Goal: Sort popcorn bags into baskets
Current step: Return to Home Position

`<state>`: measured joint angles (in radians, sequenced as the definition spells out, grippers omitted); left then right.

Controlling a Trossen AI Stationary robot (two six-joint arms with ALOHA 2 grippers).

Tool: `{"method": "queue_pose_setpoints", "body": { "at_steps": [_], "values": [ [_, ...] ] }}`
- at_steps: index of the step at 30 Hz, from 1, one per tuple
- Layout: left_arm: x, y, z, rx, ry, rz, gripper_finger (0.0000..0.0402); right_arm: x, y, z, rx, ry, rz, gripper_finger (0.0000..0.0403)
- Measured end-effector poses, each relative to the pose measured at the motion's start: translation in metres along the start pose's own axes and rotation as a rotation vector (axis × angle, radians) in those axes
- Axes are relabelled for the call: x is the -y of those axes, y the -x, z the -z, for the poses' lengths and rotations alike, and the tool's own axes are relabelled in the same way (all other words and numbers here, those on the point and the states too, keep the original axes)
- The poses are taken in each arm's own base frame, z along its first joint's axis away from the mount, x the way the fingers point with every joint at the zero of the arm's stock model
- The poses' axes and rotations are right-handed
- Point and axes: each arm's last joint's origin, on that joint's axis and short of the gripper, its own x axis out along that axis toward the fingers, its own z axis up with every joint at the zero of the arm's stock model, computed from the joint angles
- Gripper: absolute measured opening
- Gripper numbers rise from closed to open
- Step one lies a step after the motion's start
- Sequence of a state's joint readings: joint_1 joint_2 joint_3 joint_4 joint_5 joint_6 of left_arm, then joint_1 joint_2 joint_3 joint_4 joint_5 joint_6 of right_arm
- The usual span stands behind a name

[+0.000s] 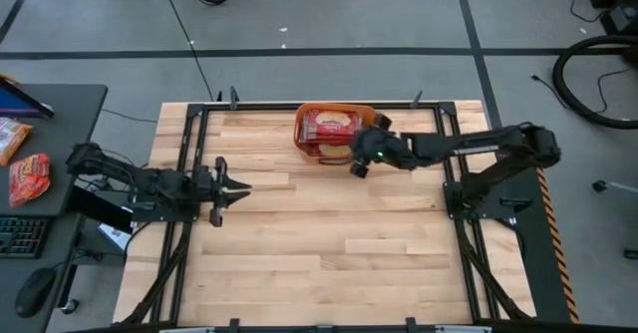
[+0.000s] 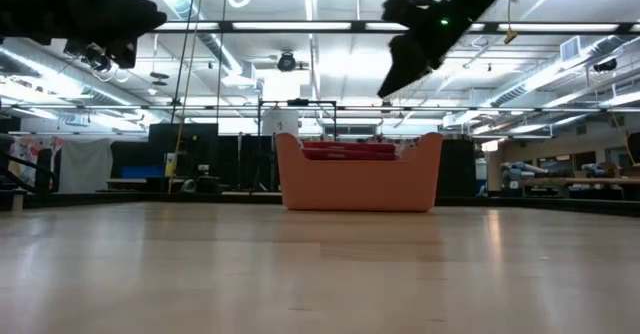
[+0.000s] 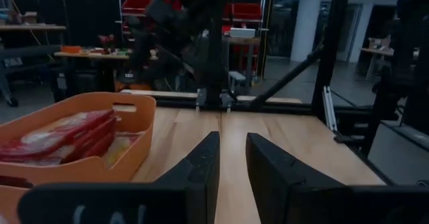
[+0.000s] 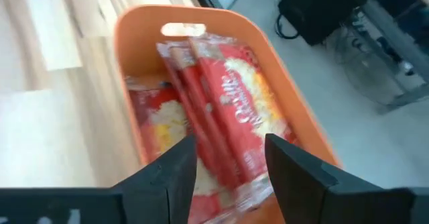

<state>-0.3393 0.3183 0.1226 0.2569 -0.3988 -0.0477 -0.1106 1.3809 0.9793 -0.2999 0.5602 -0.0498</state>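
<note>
Looking first into the orange tub (image 1: 301, 134): packed with red popcorn bags (image 1: 329, 124), laid flat and overlapping, cream-yellow ovals facing up in the right wrist view, topmost ones reaching about rim height in the low view. Standing upright at the far edge of the wooden tabletop (image 1: 329, 263), roughly midway along it, with a handle slot (image 4: 182, 29) cut through one end wall. Hovering over the tub's near right corner, raised well clear of rim and bags in the low view: the right tool (image 1: 357, 164), opened to a plain gap, gripping nothing. Hanging over the tabletop's left side, well apart from the tub and aimed toward the middle: the left tool (image 1: 239, 187), parted by only a narrow gap, likewise gripping nothing. Lying beyond the tabletop's left edge, on a dark side desk (image 1: 70, 104): a red packet (image 1: 30, 176), a keyboard (image 1: 20, 235) and a mouse (image 1: 35, 291).
</note>
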Motion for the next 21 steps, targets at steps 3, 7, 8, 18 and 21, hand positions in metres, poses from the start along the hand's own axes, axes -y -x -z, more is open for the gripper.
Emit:
{"method": "queue_pose_setpoints", "body": {
  "at_steps": [3, 7, 8, 18, 21],
  "values": [
    [-0.001, 0.003, -0.002, 0.016, 0.000, 0.000, 0.0077, -0.002, 0.010, 0.020, 0.035, -0.062, -0.020, 0.0181],
    [-0.002, 0.006, -0.002, 0.016, -0.005, 0.001, 0.0077, -0.003, 0.028, 0.044, 0.073, -0.133, -0.051, 0.0180],
    [-0.003, 0.006, -0.002, 0.016, -0.008, 0.001, 0.0077, -0.003, 0.032, 0.050, 0.083, -0.150, -0.053, 0.0180],
    [-0.007, 0.014, -0.004, 0.042, -0.032, -0.031, 0.0077, 0.004, 0.068, 0.101, 0.308, -0.360, -0.148, 0.0180],
    [-0.007, 0.014, -0.002, 0.019, -0.028, -0.038, 0.0077, 0.009, 0.074, 0.112, 0.353, -0.396, -0.164, 0.0180]
  ]
}}
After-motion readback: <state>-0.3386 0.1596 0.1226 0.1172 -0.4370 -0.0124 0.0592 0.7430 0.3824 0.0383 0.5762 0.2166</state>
